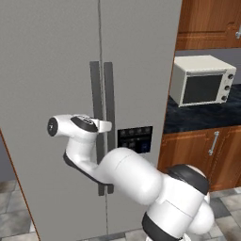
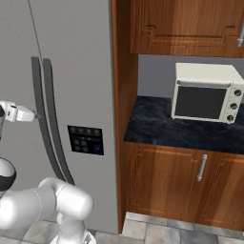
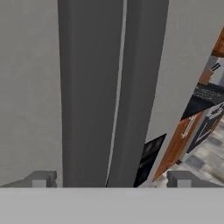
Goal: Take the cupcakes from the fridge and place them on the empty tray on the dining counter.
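The tall light-grey two-door fridge (image 1: 61, 70) is shut, so the cupcakes, presumably inside, are hidden behind its doors. The step in hand looks to be taking hold of a door handle. The two-finger claw (image 3: 109, 178) is spread as wide as it goes and holds nothing. In the hand view both long dark-grey vertical handles (image 3: 89, 96) stand straight ahead of it, between its two finger tips (image 3: 41, 179), with the seam between the doors running just beyond them.

To do this well, the claw should settle on a single handle instead of straddling both: shift sideways until one bar sits centred between the tips, go in until the bar is well inside the jaws, then close firmly. The dark dispenser panel (image 1: 135, 139) lies below and to one side of the claw; keep clear of it. The pull should follow the door's swing, or the grip may slip.
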